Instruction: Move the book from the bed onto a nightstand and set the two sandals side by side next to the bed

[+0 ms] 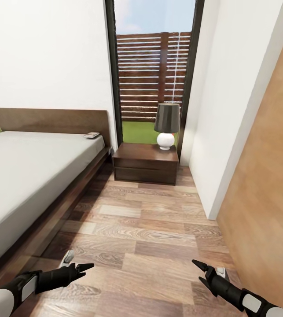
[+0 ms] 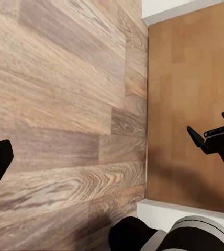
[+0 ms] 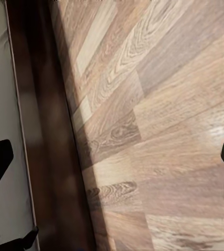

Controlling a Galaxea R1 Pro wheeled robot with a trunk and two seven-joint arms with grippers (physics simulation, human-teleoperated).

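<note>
Book [image 1: 91, 135] is lying at the far right corner of the bed [image 1: 31, 171], near the headboard; nightstand [image 1: 146, 163] is sitting just right of it, carrying a lamp [image 1: 166, 125]. Left claw [image 1: 83, 269] and right claw [image 1: 202, 270] are hovering low over the plank floor [image 1: 145, 237], both spread and holding nothing (sandals not spotted).

A light-grey mattress [image 1: 22, 176] is lying in the bed's dark-brown wood frame [image 1: 53, 119], and the nightstand [image 1: 145, 164] is showing the same dark brown. The plank floor [image 1: 150, 237] is running in mixed brown grain, while the lamp [image 1: 166, 125] is wearing a dark-grey shade over a white base.
</note>
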